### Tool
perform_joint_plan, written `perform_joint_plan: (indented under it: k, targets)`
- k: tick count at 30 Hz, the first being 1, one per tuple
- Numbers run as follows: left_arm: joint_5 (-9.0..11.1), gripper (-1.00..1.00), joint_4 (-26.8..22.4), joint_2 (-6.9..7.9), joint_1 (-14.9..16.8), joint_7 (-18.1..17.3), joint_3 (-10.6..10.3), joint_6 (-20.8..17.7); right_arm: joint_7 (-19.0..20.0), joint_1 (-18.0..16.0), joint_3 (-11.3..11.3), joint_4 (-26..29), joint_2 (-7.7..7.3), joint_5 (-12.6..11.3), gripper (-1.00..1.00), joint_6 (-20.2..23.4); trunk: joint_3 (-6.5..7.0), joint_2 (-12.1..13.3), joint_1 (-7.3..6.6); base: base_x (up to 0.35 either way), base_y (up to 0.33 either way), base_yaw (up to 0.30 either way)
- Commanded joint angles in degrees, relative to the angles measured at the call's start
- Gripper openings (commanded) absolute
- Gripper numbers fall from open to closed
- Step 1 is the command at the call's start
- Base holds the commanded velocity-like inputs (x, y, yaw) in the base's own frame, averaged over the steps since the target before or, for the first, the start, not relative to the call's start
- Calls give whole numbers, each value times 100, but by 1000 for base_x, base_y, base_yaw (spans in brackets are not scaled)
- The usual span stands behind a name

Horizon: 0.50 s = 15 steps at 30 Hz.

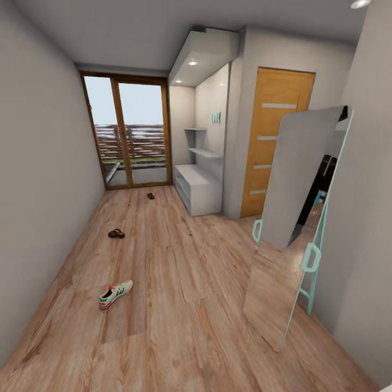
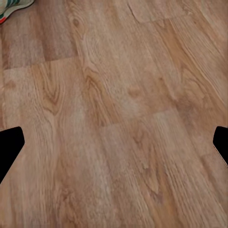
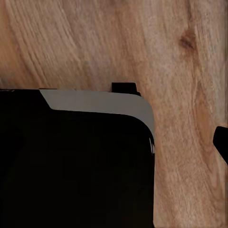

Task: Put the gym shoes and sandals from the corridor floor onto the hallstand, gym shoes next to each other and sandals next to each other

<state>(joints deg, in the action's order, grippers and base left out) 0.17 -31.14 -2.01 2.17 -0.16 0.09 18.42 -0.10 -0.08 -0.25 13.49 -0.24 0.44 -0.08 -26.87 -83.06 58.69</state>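
Corridor floor (image 1: 179, 305) is warm wood-grain plank laminate, pretty glossy. One white gym shoe (image 1: 115, 294) with green stripes lies on it near the left wall, long axis diagonal, red heel toward the camera. Further down, a flat brown sandal (image 1: 116, 233), and another sandal (image 1: 151, 196) close to the glass door. The boxy white hallstand (image 1: 198, 188) stands just right of the glass door.

Left hand (image 2: 114, 147) hangs over bare planks, fingertips wide apart, gripping nothing. Right hand: can't tell.
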Motion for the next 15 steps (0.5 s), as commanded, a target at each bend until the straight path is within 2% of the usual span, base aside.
perform_joint_plan:
  k: [1,9,15]
  targets:
    - [3,100,3,-1,3,-2,3,16,-1,-1,-4,6,0,2,100,-1,-6,-2,3,347,-95,0]
    - [-5,100,-6,-1,3,-5,5,13,-13,-1,-9,53,5,-9,100,-1,-6,-2,3,348,-83,22]
    - [-22,100,-34,4,12,-8,5,12,-16,-1,-12,129,5,-21,100,-1,-10,-2,3,348,-78,231]
